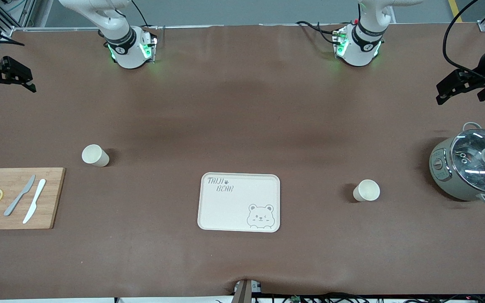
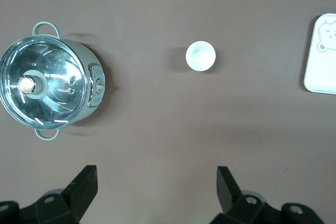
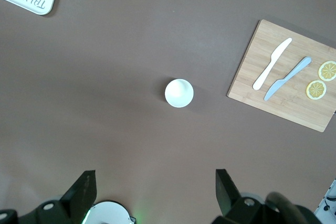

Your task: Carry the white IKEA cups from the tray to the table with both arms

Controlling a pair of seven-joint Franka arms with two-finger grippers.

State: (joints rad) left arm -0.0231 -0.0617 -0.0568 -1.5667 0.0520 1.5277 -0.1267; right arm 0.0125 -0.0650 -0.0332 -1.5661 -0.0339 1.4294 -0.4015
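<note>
Two white IKEA cups stand upright on the brown table. One cup [image 1: 95, 155] is toward the right arm's end, beside the cutting board; it shows in the right wrist view [image 3: 179, 93]. The other cup [image 1: 366, 190] is toward the left arm's end, between the bear tray and the pot; it shows in the left wrist view [image 2: 200, 56]. My right gripper [image 1: 31, 82] hangs open and empty high over the table's right arm end [image 3: 156, 184]. My left gripper [image 1: 442, 93] hangs open and empty over the left arm's end, near the pot [image 2: 156, 182].
A cream bear tray [image 1: 234, 206] lies mid-table, near the front camera. A wooden cutting board [image 1: 15, 198] holds two knives and lemon slices. A grey-green pot with a glass lid [image 1: 472, 164] stands at the left arm's end. The arm bases [image 1: 131, 46] stand along the table's back edge.
</note>
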